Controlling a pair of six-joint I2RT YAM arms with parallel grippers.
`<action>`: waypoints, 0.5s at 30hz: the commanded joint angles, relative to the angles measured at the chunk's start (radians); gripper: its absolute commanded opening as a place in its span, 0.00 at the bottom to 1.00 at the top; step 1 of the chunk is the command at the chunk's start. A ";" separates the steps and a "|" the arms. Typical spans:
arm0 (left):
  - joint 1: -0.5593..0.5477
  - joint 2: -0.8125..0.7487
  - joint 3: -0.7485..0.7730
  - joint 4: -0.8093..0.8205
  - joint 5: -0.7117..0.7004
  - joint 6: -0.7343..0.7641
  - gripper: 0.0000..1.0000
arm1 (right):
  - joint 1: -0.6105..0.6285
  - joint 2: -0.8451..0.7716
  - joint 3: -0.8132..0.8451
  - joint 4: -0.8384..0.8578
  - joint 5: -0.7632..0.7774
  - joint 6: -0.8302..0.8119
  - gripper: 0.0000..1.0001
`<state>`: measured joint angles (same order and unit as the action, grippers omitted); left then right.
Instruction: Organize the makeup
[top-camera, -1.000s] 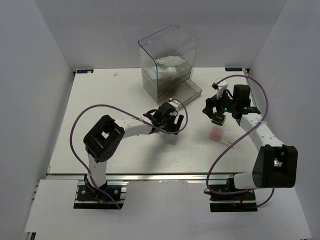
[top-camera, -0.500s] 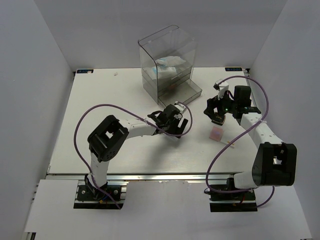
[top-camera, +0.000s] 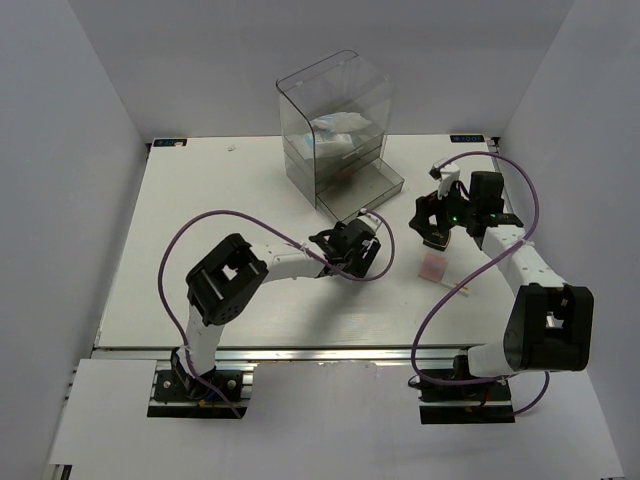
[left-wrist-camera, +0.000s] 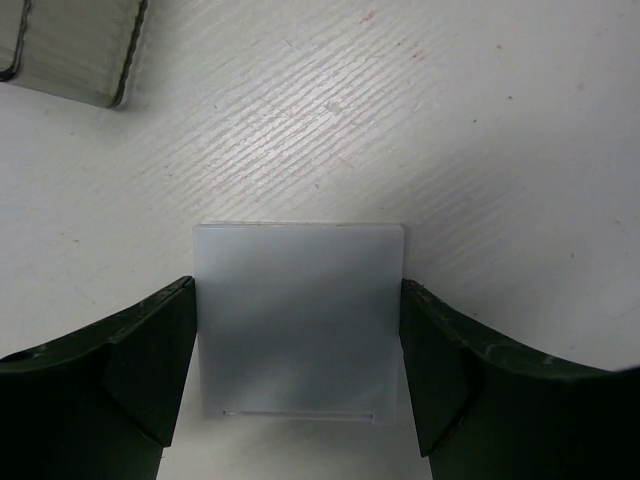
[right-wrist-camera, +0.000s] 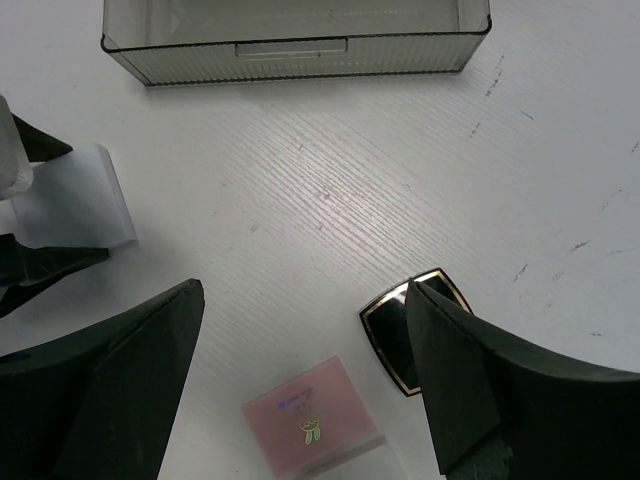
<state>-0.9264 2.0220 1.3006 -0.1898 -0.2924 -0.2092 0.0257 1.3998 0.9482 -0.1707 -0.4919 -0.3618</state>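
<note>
1. The left gripper (top-camera: 356, 250) has eased back slightly over the last second, away from the front of the clear drawer box (top-camera: 335, 110). It now sits over the white pad (left-wrist-camera: 298, 315).
2. Its jaws have just narrowed a little. They're still set wide, with one of the fingers (left-wrist-camera: 150, 350) right at each side edge of the pad, which lies flat on the table (top-camera: 220, 190). Whether they're actually pinching it or only touching it can't be told.
3. So this looks like the very start of a pick. The pad is still out on the table in front of the box, not put away.
4. In the middle, the box has one drawer (right-wrist-camera: 300, 45) pulled out at the bottom. White packets with blue print (top-camera: 338, 133) are stacked higher up inside.
5. The right gripper (top-camera: 436, 232) has barely budged. Its jaws are wide apart with nothing in them, and it hangs over the black compact (right-wrist-camera: 392, 338) and the pink palette (right-wrist-camera: 312, 424). Those two lie near each other on the table, both still loose.
6. The count is one white pad, one black compact, one pink palette and one box with one open drawer. The packets are too bunched up to count.
</note>
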 joint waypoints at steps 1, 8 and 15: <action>0.001 -0.003 -0.024 -0.068 -0.111 0.011 0.46 | -0.015 -0.005 0.043 0.016 0.006 0.007 0.86; 0.003 -0.097 0.101 -0.036 -0.027 0.014 0.15 | -0.064 -0.016 0.041 0.031 0.027 0.018 0.86; 0.061 -0.034 0.401 -0.046 -0.005 -0.030 0.11 | -0.121 -0.018 0.038 0.051 0.027 0.040 0.86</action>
<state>-0.9073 2.0144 1.5494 -0.2642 -0.3103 -0.2081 -0.0780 1.3998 0.9482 -0.1566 -0.4694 -0.3428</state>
